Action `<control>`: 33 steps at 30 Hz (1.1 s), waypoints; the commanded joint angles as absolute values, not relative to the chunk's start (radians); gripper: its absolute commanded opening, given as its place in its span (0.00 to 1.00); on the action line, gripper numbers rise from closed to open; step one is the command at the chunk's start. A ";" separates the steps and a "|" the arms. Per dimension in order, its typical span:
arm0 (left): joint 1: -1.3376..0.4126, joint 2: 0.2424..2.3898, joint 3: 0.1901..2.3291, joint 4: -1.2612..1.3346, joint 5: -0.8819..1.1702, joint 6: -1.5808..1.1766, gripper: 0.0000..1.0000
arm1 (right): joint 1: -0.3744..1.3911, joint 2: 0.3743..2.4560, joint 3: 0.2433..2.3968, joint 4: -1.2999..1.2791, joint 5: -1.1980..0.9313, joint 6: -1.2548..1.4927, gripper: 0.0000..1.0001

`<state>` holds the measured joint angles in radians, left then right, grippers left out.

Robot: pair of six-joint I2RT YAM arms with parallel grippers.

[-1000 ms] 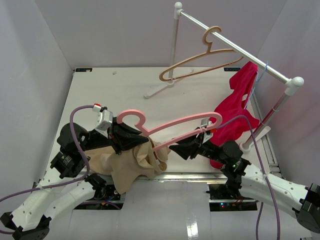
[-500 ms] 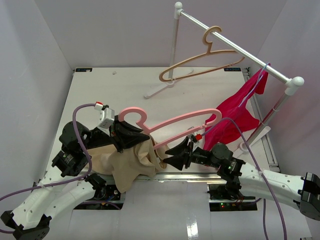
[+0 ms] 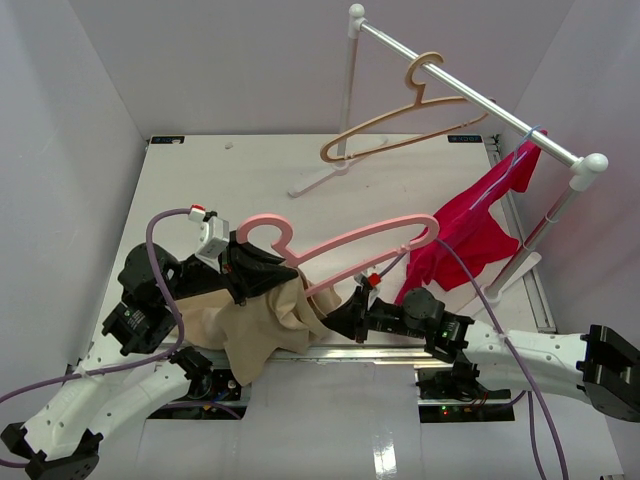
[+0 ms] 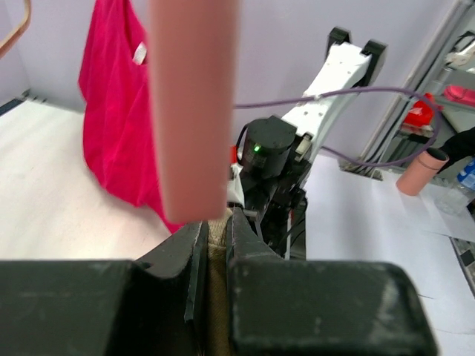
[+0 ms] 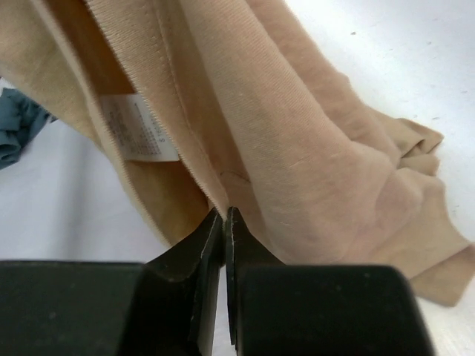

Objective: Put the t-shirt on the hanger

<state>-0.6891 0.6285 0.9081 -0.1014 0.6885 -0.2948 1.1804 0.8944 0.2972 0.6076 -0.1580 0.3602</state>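
Observation:
The tan t-shirt [image 3: 260, 325] hangs bunched at the table's near edge, between the two arms. The pink hanger [image 3: 350, 240] lies slanted above it, hook to the left, and its left end runs into the cloth by my left gripper [image 3: 275, 278]. In the left wrist view my left gripper [image 4: 217, 222] is shut on a fold of the t-shirt [image 4: 217, 248], and the hanger [image 4: 193, 111] is a blurred bar just above it. My right gripper [image 3: 335, 318] is at the shirt's right edge. In the right wrist view it [image 5: 224, 213] is shut on a hem of the t-shirt [image 5: 312, 163], near the label.
A white garment rack [image 3: 470, 95] stands at the back right. On it hang a peach hanger [image 3: 400, 130], a thin blue hanger [image 3: 520, 140] and a magenta garment [image 3: 470, 235]. The magenta garment hangs close to the pink hanger's right end. The grey walls stand close on both sides.
My right gripper moved left and down from the hanger's lower bar to the t-shirt and shut on its edge. The magenta garment still hangs from the rack. The left arm barely moved.

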 commanded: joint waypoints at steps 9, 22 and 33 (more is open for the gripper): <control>-0.689 0.503 1.026 -0.569 0.291 -0.058 0.00 | 1.183 0.880 0.746 0.169 0.519 0.310 0.08; -0.689 0.503 1.020 -0.623 0.325 0.027 0.00 | 1.110 0.938 1.087 -0.163 0.781 0.275 0.08; -0.689 0.470 1.006 -0.593 0.470 0.025 0.00 | 0.945 0.961 1.086 -0.189 0.616 0.301 0.08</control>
